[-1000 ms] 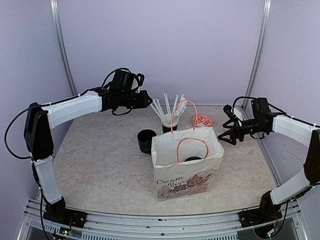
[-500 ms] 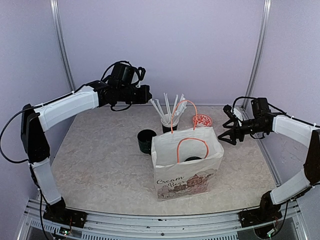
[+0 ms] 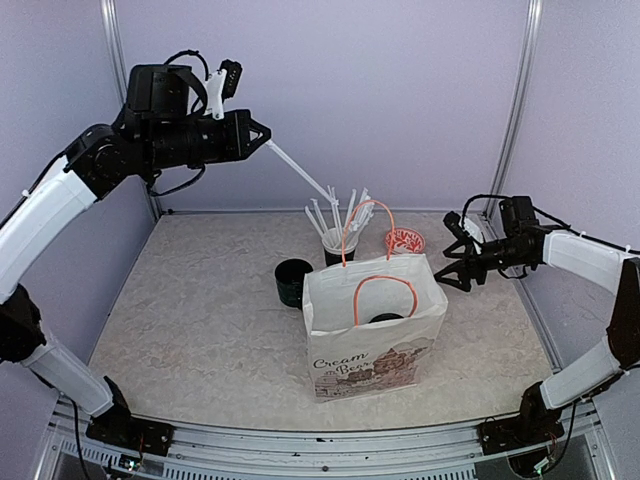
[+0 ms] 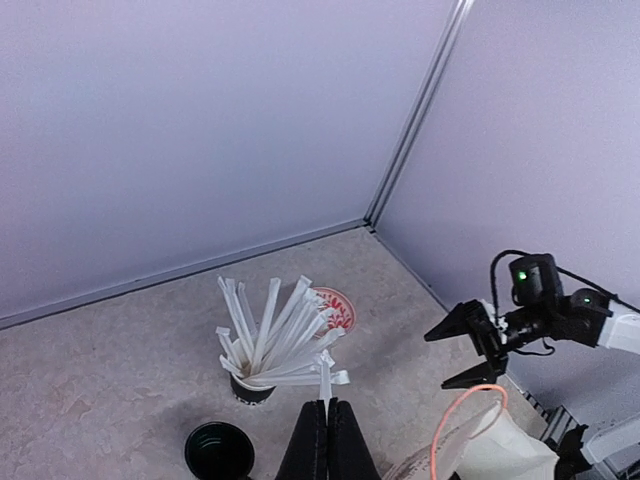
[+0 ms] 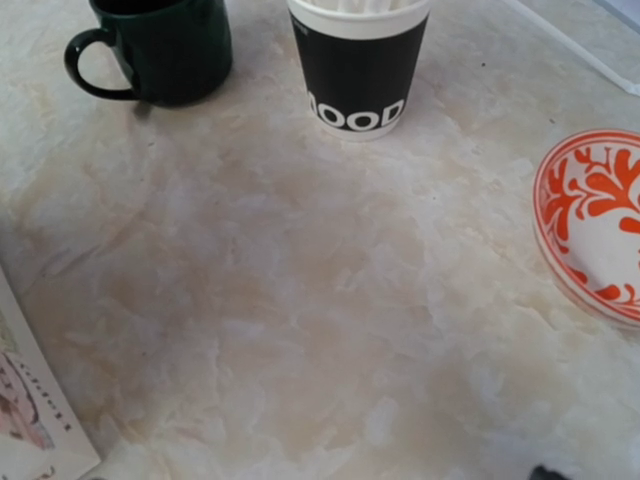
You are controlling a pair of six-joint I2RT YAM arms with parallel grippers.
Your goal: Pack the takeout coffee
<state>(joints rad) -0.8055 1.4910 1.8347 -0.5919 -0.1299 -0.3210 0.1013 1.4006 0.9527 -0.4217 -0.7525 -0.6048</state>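
Raised high at the back left, my left gripper is shut on a white straw, which slants down toward the black cup of straws. The white paper bag with orange handles stands open in the middle. A round black lid shows inside it; the takeout coffee cup under it is hidden by the bag wall. My right gripper hovers open and holds nothing, just right of the bag.
A squat dark mug stands left of the bag, next to the straw cup. A small red-patterned plate lies behind the bag. The bag's corner shows in the right wrist view.
My left gripper has closed on a straw, and the arm has swung up and back to the left, pulling it out of the cup. The right arm has stayed still.
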